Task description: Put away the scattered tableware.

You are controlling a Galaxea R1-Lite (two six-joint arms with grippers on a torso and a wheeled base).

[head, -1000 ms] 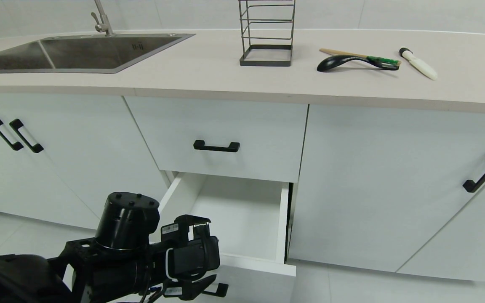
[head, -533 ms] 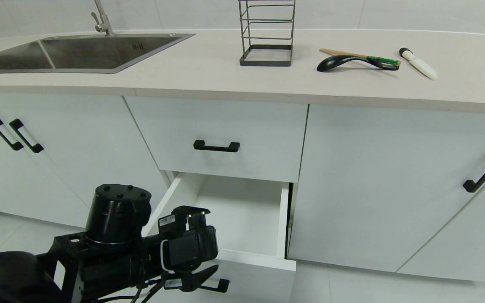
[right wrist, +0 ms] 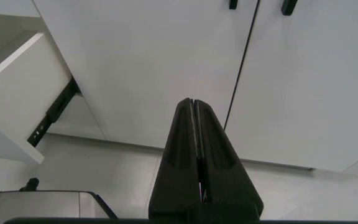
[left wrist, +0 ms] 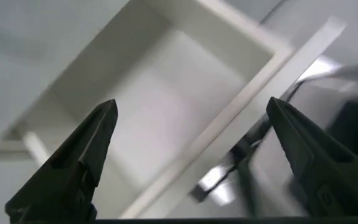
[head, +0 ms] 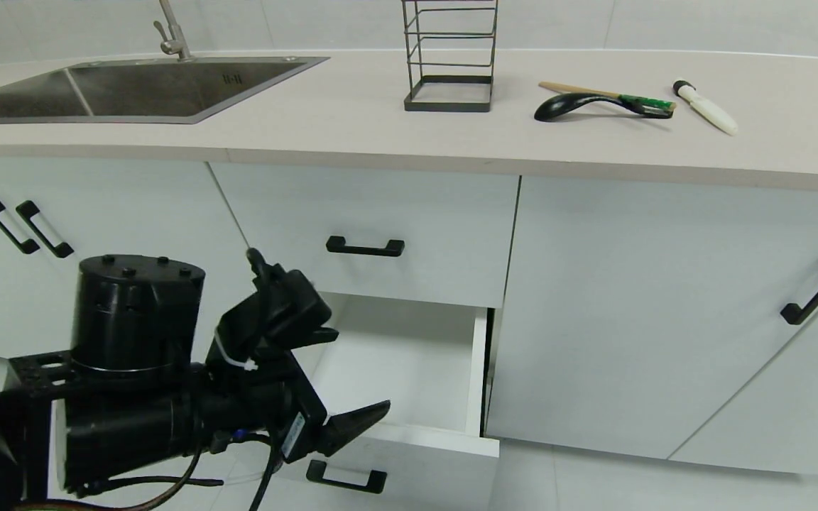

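Black spoon crosswise, bowl toward sink

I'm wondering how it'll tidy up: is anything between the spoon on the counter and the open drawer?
Nothing visible blocks the spoon. The drawer stands open; only the left hand hangs, open, near its front edge.

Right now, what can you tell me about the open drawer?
The open drawer is white, boxy and smooth, like painted wood. It is the lower one, pulled out beneath a closed drawer. A black bar handle sits on its front. Nothing lies in the part I can see. The left end effector hangs open above it.
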